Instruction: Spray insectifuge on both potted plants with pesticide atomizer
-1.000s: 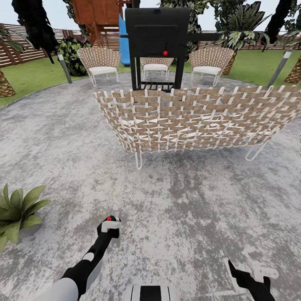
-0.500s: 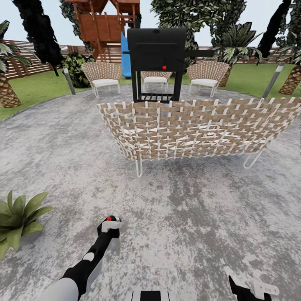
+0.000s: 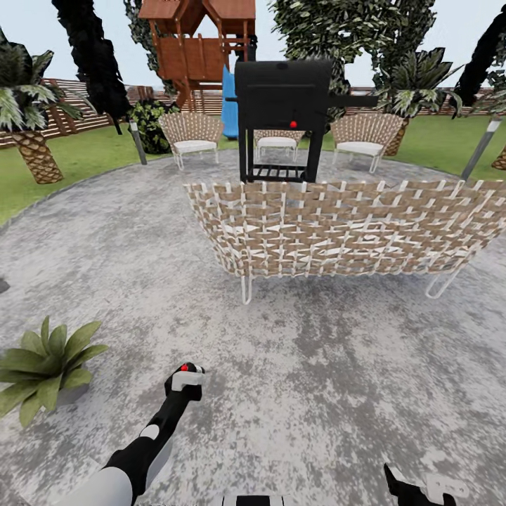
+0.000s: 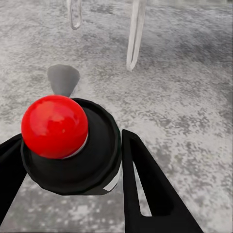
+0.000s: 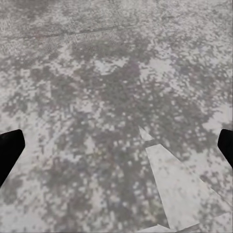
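Grey paved patio [image 3: 337, 393] under me. My left gripper [image 4: 68, 160] is clamped on the pesticide atomizer [image 4: 65, 141], its long axis along the fingers, red tip back toward the wrist. Right gripper [image 3: 422, 487] hangs spread, empty. One potted plant [image 3: 46, 365] sits left; next I'd swing the nozzle onto it.

The right hand [image 3: 422, 488] is cut by the head view's lower edge, so only part of its dark fingers and a white piece shows; in the right wrist view the two fingertips [image 5: 9, 150] barely enter at the picture's sides. In the left wrist view the atomizer [image 4: 73, 145] shows just its red-knobbed dark end, with its body hidden behind that end. The potted plant [image 3: 46, 362] hides most of its grey pot under leaves. The wicker sofa [image 3: 337, 228] hides at most the black grill's [image 3: 284, 116] feet.
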Robot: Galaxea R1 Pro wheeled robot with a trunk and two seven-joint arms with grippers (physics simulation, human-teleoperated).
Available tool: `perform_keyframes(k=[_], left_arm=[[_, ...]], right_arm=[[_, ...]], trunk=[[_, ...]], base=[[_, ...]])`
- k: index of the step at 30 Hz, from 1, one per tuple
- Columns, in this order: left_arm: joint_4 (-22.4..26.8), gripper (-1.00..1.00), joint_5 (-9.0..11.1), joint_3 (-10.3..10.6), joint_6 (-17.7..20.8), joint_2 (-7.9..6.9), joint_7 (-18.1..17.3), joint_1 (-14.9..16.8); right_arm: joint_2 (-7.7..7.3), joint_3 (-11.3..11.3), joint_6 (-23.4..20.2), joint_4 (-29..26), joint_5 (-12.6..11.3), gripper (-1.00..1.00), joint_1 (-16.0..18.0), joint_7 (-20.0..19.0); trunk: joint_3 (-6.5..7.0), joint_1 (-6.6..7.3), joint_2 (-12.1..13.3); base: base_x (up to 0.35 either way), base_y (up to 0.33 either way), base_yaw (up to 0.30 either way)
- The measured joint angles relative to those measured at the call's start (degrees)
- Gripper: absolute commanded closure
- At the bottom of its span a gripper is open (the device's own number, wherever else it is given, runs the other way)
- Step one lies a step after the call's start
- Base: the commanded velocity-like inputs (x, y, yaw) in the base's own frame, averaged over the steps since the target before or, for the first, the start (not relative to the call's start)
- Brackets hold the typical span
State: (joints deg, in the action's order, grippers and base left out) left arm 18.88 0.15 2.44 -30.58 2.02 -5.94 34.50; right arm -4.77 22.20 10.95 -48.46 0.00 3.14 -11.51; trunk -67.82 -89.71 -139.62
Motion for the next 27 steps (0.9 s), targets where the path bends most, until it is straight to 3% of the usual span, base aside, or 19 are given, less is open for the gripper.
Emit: perform_keyframes(k=[5, 12, 27], left_arm=[[0.0, 1.00, 0.0, 0.0, 0.0, 0.03, 0.0, 0.0], [0.2, 1.00, -0.1, 0.5, -0.2, 0.16, 0.0, -1.1], [0.4, 1.00, 0.0, 1.2, -0.4, 0.09, -0.1, -1.9]], right_arm=[[0.00, 0.0, 0.0, 0.0, 0.0, -1.00, 0.0, 0.0], [0.00, 0.0, 0.0, 0.0, 0.0, -1.00, 0.0, 0.0], [0.00, 0.0, 0.0, 0.0, 0.1, -1.00, 0.0, 0.0]], trunk=[[1.03, 1.10, 2.0], [1.29, 1.10, 2.0], [1.85, 1.08, 2.0]], base=[[0.000, 0.000, 0.277], [0.000, 0.000, 0.271], [-0.279, 0.148, 0.269]])
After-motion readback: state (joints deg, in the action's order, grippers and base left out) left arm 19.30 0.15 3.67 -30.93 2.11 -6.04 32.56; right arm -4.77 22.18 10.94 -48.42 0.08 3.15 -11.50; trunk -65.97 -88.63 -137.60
